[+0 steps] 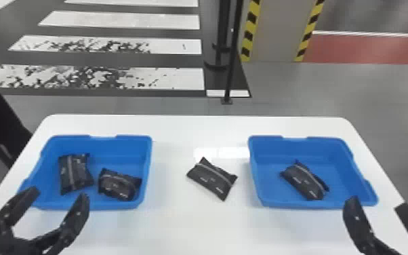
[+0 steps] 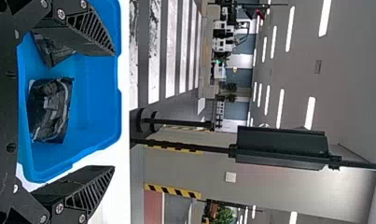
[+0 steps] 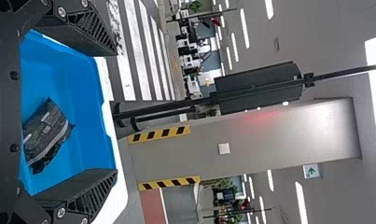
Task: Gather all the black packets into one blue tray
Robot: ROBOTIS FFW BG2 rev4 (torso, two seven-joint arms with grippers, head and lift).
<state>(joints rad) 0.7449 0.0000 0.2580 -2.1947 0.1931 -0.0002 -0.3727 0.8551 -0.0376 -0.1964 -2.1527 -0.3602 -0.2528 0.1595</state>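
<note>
In the head view my left gripper [image 1: 59,196] stands open at the near edge of the left blue tray [image 1: 88,205], which holds two black packets, one [image 1: 74,173] toward the left and one [image 1: 119,184] near its right wall. My right gripper [image 1: 376,205] is open by the near right corner of the right blue tray [image 1: 340,154], where a single black packet [image 1: 304,181] lies. Another black packet [image 1: 212,178] rests on the table between the trays. The left wrist view has the left gripper [image 2: 114,109] with parted fingers; in the right wrist view the right gripper [image 3: 116,112] has nothing between its fingers.
Both trays stand on a white table [image 1: 193,223] with rounded far corners. Beyond its far edge, a thin black pole [image 1: 232,51] rises from the floor, and a pillar [image 1: 276,30] with yellow-black striped edges stands behind.
</note>
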